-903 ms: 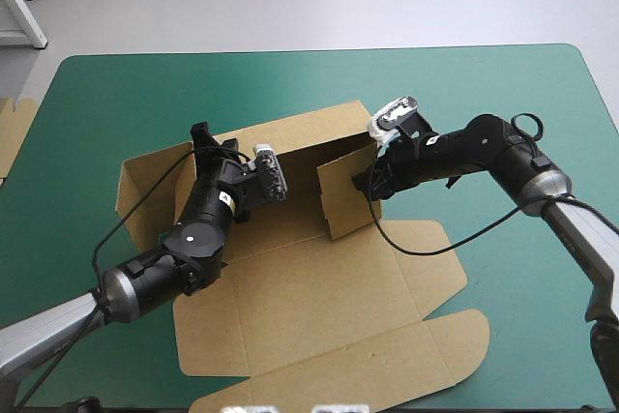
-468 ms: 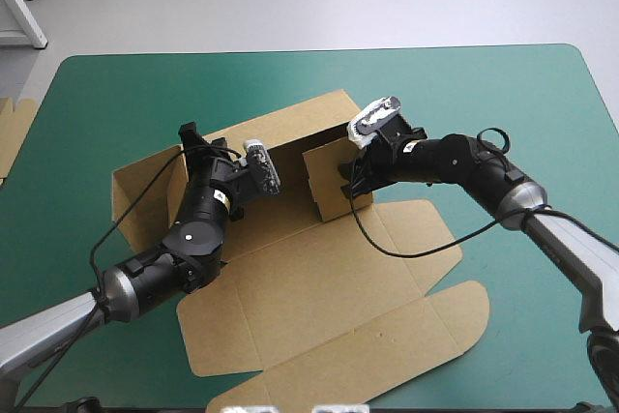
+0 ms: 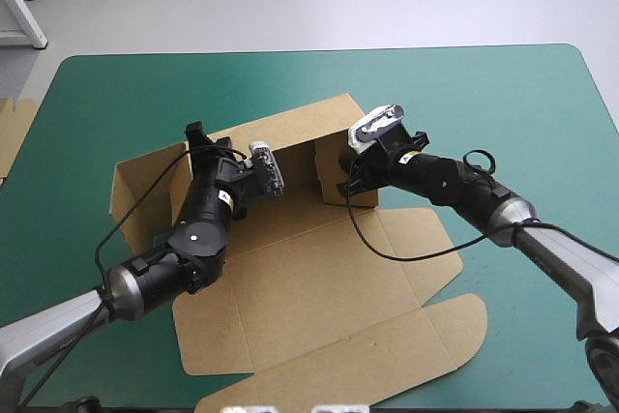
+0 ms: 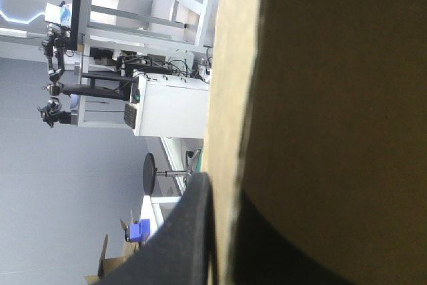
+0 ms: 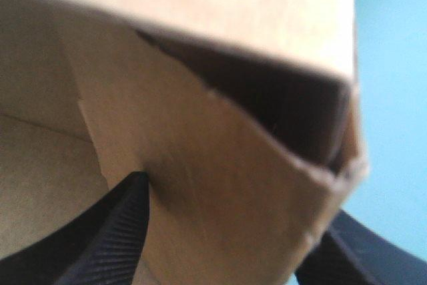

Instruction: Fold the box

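From above, the brown box point(image 3: 319, 287) lies mid-table on the teal-green cover point(image 3: 503, 94). Its back, left and right walls are raised, and the lid lies flat toward the near edge. The lid's front flap reaches over that edge. Bare cover lies wide on the far and right sides, and spare board point(image 3: 14, 137) juts in at the left edge. The left gripper point(image 3: 208, 138) sits on the back wall's top, and the right gripper point(image 3: 348, 183) is at the right wall.

The left wrist camera shows the left gripper point(image 4: 223, 188) pinching the wall's edge.

The right wrist camera shows the right gripper point(image 5: 233, 201) spread astride the folded right wall's end, its inner finger point(image 5: 117, 228) touching the board.
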Controlling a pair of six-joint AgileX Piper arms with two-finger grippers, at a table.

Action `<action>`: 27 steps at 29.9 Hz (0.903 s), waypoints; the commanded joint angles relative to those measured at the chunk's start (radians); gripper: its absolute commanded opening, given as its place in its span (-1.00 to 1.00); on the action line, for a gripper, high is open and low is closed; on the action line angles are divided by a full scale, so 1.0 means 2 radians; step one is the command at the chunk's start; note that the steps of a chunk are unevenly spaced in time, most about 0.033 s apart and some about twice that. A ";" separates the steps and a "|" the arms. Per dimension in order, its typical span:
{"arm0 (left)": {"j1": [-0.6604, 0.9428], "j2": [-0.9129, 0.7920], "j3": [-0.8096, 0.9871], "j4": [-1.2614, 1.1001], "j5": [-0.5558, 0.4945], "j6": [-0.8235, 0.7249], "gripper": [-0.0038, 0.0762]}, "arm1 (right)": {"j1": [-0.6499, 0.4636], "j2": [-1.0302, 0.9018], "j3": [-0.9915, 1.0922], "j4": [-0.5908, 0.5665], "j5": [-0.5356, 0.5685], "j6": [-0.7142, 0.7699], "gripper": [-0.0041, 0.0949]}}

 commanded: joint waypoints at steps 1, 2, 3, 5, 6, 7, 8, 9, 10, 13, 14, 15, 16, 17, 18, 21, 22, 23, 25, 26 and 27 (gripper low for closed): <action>-0.005 -0.012 -0.013 0.030 -0.004 -0.035 -0.93 | 0.001 -0.022 -0.011 0.009 -0.046 -0.003 0.12; -0.005 -0.012 -0.013 0.033 -0.004 -0.038 -0.93 | 0.001 -0.022 -0.011 0.009 -0.047 -0.003 0.07; -0.005 -0.012 -0.013 0.034 -0.004 -0.042 -0.93 | 0.001 -0.022 -0.011 0.009 -0.049 -0.003 0.01; -0.005 -0.010 -0.013 0.034 -0.004 -0.045 -0.93 | 0.001 -0.022 -0.011 0.009 -0.051 -0.003 -0.16; -0.005 -0.008 -0.013 0.034 -0.004 -0.045 -0.93 | 0.001 -0.022 -0.011 0.009 -0.051 -0.003 -0.32; -0.005 -0.007 -0.013 0.036 -0.003 -0.045 -0.93 | 0.001 -0.022 -0.011 0.009 -0.051 -0.003 -0.53; -0.005 -0.005 -0.013 0.037 -0.002 -0.046 -0.93 | 0.001 -0.022 -0.011 0.009 -0.049 -0.003 -0.72; -0.005 -0.005 -0.013 0.040 -0.001 -0.049 -0.93 | 0.001 -0.022 -0.011 0.009 -0.047 -0.005 -0.95; -0.005 -0.003 -0.013 0.041 0.002 -0.053 -0.93 | 0.001 -0.022 -0.011 0.009 -0.047 -0.004 -0.93; -0.005 -0.003 -0.013 0.042 0.004 -0.057 -0.93 | 0.001 -0.022 -0.011 0.009 -0.046 -0.003 -0.92; -0.005 -0.003 -0.013 0.042 0.005 -0.058 -0.93 | 0.001 -0.022 -0.011 0.009 -0.046 -0.003 -0.92; -0.005 -0.003 -0.013 0.042 0.007 -0.058 -0.93 | 0.001 -0.022 -0.011 0.009 -0.045 -0.003 -0.92; -0.005 -0.003 -0.013 0.042 0.010 -0.058 -0.93 | 0.001 -0.022 -0.011 0.009 -0.045 -0.003 -0.92; -0.005 -0.003 -0.013 0.042 0.013 -0.058 -0.93 | 0.001 -0.022 -0.011 0.009 -0.044 -0.002 -0.92; -0.005 -0.003 -0.013 0.042 0.018 -0.058 -0.93 | 0.001 -0.022 -0.011 0.009 -0.042 -0.001 -0.92; -0.005 -0.003 -0.013 0.047 0.034 -0.062 -0.93 | 0.001 -0.022 -0.011 0.009 -0.042 0.003 -0.92; -0.005 -0.003 -0.013 0.047 0.037 -0.062 -0.93 | 0.001 -0.022 -0.011 0.009 -0.042 0.003 -0.92; -0.005 -0.003 -0.013 0.047 0.039 -0.056 -0.92 | 0.001 -0.022 -0.011 0.009 -0.043 0.003 -0.92; -0.007 -0.007 -0.013 0.041 0.035 -0.052 -0.86 | 0.001 -0.021 -0.011 0.009 -0.044 0.003 -0.92; -0.011 -0.011 -0.013 0.040 0.037 -0.050 -0.78 | 0.001 -0.021 -0.011 0.009 -0.044 0.003 -0.92; -0.015 -0.015 -0.013 0.039 0.037 -0.049 -0.71 | 0.001 -0.021 -0.011 0.009 -0.044 0.003 -0.92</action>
